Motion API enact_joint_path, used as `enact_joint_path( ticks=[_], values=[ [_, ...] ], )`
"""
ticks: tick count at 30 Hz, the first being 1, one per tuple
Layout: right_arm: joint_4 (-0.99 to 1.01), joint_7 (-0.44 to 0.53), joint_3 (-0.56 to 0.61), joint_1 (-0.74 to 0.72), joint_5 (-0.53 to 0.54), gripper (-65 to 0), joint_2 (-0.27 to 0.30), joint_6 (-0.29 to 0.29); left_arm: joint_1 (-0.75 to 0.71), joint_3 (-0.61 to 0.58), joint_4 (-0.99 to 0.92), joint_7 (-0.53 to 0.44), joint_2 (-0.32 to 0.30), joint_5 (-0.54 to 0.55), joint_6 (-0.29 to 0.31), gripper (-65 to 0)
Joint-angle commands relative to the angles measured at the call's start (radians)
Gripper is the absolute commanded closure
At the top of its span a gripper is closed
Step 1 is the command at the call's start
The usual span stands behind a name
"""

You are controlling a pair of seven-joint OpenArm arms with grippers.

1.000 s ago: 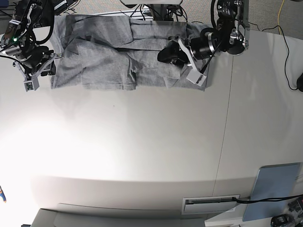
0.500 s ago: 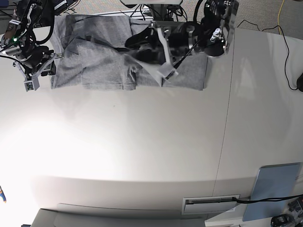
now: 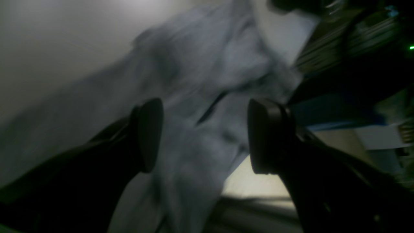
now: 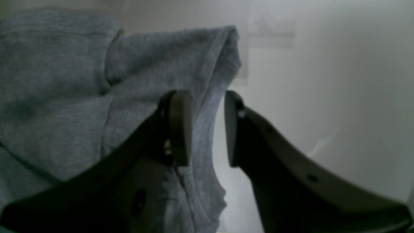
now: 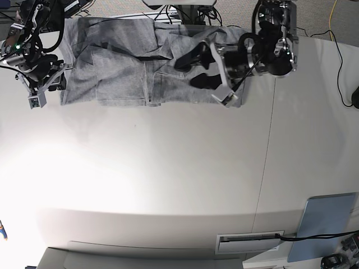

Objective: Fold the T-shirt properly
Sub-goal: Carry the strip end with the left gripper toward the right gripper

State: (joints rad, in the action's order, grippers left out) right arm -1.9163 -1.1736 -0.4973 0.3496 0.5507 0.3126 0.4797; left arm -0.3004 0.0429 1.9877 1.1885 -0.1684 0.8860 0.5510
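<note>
Table (image 5: 168, 185): bare pale surface nearest the base camera; a light-blue panel (image 5: 325, 224) lies at its near corner, well apart from the T-shirt (image 5: 123, 73).
T-shirt: grey, lying in a rumpled, partly folded band along the far edge of the table, layers overlapping at its middle.
Left gripper (image 5: 202, 70): hovering over the T-shirt's end on the base view's right, fingers (image 3: 148, 136) spread wide with nothing between them; the wrist view is blurred, cloth visible below the gap.
Right gripper (image 4: 207, 129): at the T-shirt's opposite end, fingers partly apart, straddling a folded hem edge. Whether the pads actually pinch the cloth I cannot tell.
Step in hand (judgement): the left side looks just laid down, the next fold not yet begun.
Doing it well: lift the empty left fingers straight clear so no layer drags along; check the overlap at the middle lies flat; take the next hold on a corner through all layers; move both ends together, keeping the edge taut and parallel to the table's far edge.
Risk: wrinkles trapped under the overlap.
</note>
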Motion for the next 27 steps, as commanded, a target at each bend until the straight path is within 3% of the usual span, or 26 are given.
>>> enact_joint_path(
  ticks=[1, 6, 13, 16, 18, 21, 24, 27],
  values=[
    [-0.014, 0.020, -0.008, -0.003, 0.006, -18.0, 0.017, 0.002, -0.013, -0.001, 0.014, -0.009, -0.014, -0.012, 0.000, -41.4],
    [-0.014, 0.021, -0.008, -0.003, 0.006, -18.0, 0.017, 0.002, -0.064, -0.043, 0.010, -0.090, -0.017, -0.147, -0.008, -41.4],
    [-0.014, 0.018, -0.008, -0.003, 0.006, -18.0, 0.017, 0.002, -0.065, -0.195, 0.010, -0.167, -0.017, -0.359, -0.012, -40.0],
    [-0.014, 0.018, -0.008, -0.003, 0.006, -18.0, 0.017, 0.002, -0.065, -0.260, 0.010, -0.207, -0.017, -0.437, -0.060, -37.1],
    [-0.014, 0.018, -0.008, -0.003, 0.006, -18.0, 0.017, 0.002, -0.065, -0.295, 0.010, -0.242, -0.017, -0.494, -0.061, -35.3],
    [-0.014, 0.018, -0.008, -0.003, 0.006, -18.0, 0.017, 0.002, -0.065, -0.340, 0.010, -0.274, -0.017, -0.571, -0.061, -24.7],
    [-0.014, 0.019, -0.008, -0.003, 0.002, -18.0, 0.017, 0.002, -0.066, -0.368, 0.010, -0.272, -0.017, -0.599, -0.061, -1.1],
    [-0.014, 0.018, -0.008, -0.003, 0.002, -18.0, 0.017, 0.003, -0.065, -0.374, 0.010, -0.272, -0.017, -0.595, -0.061, 0.0]
  ],
)
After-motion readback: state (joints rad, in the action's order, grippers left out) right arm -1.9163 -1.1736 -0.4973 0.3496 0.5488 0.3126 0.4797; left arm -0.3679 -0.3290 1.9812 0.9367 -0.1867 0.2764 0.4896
